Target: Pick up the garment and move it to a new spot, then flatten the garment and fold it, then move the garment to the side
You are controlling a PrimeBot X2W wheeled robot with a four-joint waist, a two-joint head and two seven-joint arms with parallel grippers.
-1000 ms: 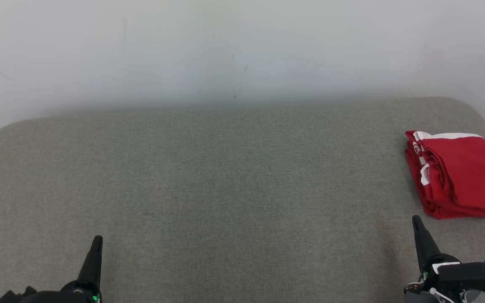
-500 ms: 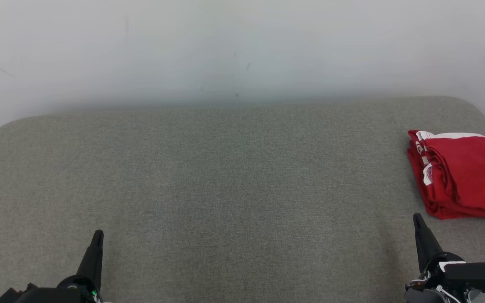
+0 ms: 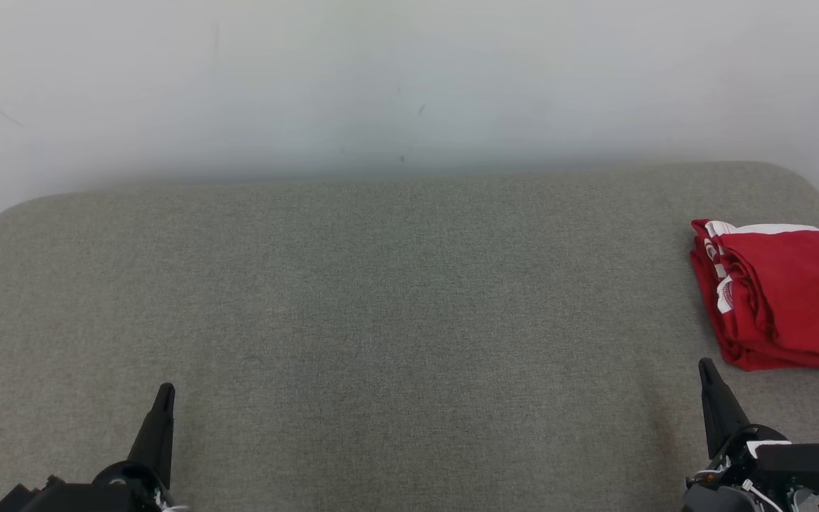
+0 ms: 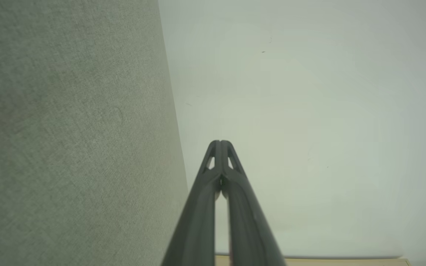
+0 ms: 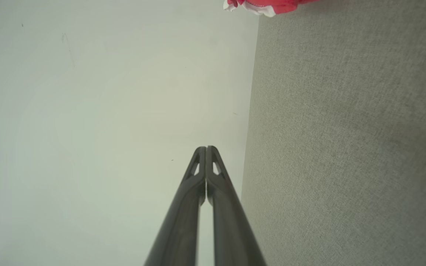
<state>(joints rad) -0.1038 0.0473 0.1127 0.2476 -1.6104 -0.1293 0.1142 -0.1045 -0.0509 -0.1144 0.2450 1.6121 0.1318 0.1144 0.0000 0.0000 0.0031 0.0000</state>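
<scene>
The garment is red with white trim and lies folded in a compact stack at the far right of the grey fabric surface; a sliver of the garment shows at the top of the right wrist view. My left gripper rests shut and empty at the lower left, far from the cloth. My right gripper is shut and empty at the lower right, just in front of the garment's near left corner and apart from it. In the wrist views the tips of the left gripper and the right gripper meet with nothing between them.
A pale wall rises right behind the grey surface. The surface has rounded back corners, and its right edge runs close beside the garment.
The head camera has drifted slightly, so the whole picture has shifted a little. Both grippers stay shut and the garment lies where it was.
</scene>
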